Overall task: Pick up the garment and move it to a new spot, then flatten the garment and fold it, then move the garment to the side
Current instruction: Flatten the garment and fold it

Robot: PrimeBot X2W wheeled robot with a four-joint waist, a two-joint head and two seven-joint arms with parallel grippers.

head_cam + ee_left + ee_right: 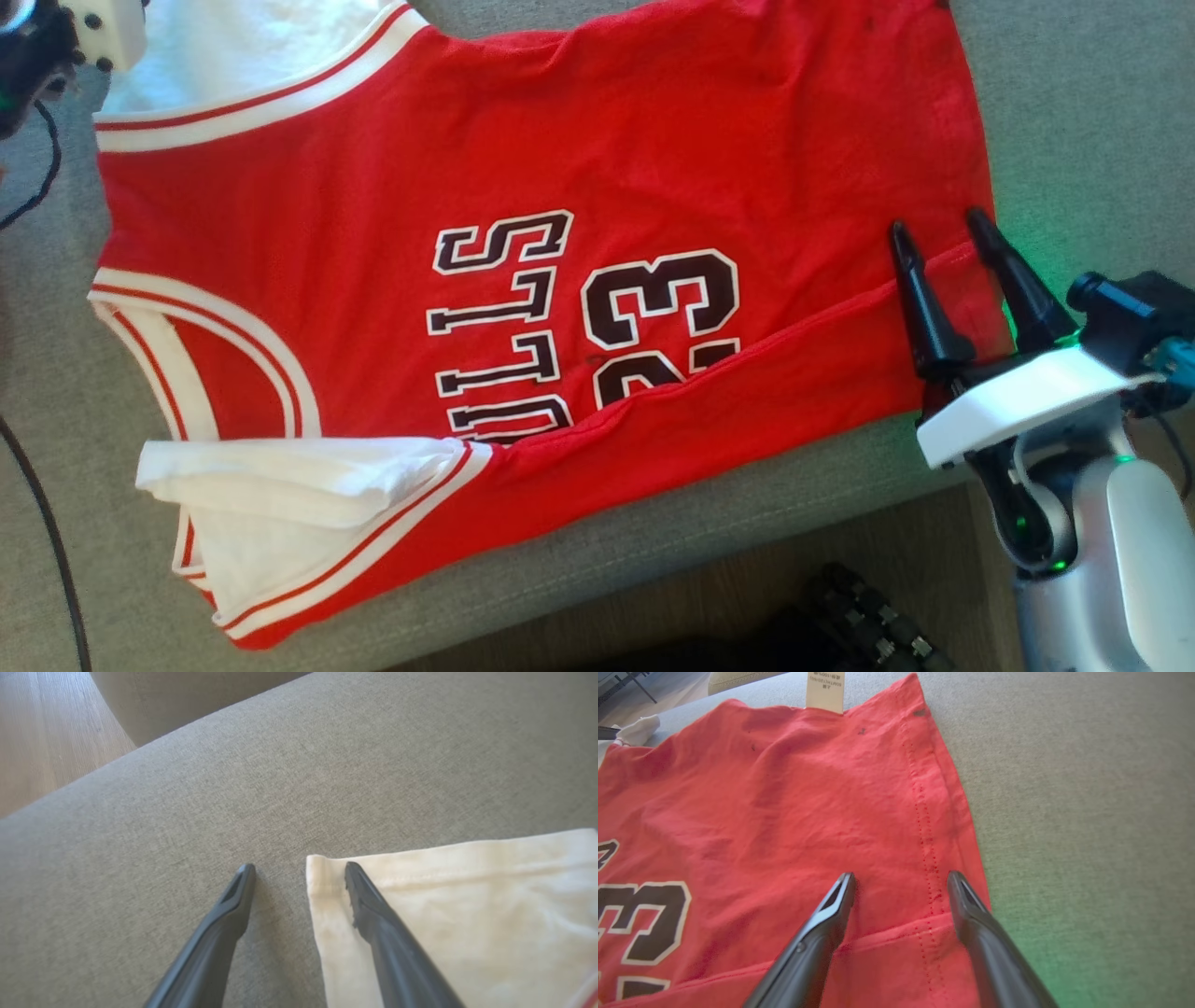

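Note:
The garment (560, 187) is a red jersey with white sleeves and black "BULLS 23" lettering, spread on a grey cushion. Its near long edge is folded up over the lettering. My right gripper (936, 224) hovers open over the hem end at the right, and its two fingers straddle the stitched hem (924, 858) in the right wrist view with nothing between them. My left gripper (299, 867) is open at the far left corner: one finger lies over the corner of the white sleeve (467, 905), the other over bare cushion.
The grey cushion (1074, 112) ends in a front edge, with wood floor (747, 597) below. A black cable (47, 523) runs down the left side. A dark ribbed part (868, 625) sits at the bottom. A paper tag (825, 690) hangs off the garment's far edge.

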